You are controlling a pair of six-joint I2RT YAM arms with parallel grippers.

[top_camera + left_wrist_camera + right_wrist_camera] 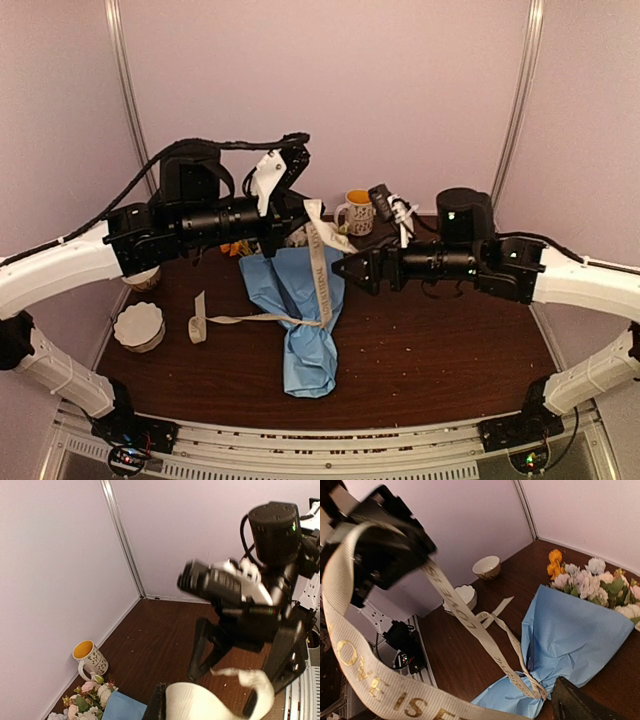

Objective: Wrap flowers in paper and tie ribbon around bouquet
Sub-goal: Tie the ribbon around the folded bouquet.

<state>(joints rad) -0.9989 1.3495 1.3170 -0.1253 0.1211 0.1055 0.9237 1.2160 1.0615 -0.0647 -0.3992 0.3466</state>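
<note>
Left pincer [300,217] is clenched on the ribbon [320,275], centre of the overhead frame, lifting one cream strand up off the bouquet [305,335]. That strand, gold lettering on it, drops straight down to the narrow waist of the blue paper [290,285], where the ribbon is cinched around it. The other tail trails left across the worktop [440,350] and ends in a small curl. The bouquet lies flat mid-frame, with the flowers [590,580] poking out of its upper end. Right pincer [342,268] hovers just right of the raised strand, released, jaws spread wide. A loose loop of ribbon curls before them; contact I cannot tell. A mug [90,656] stands beside the flower heads.
</note>
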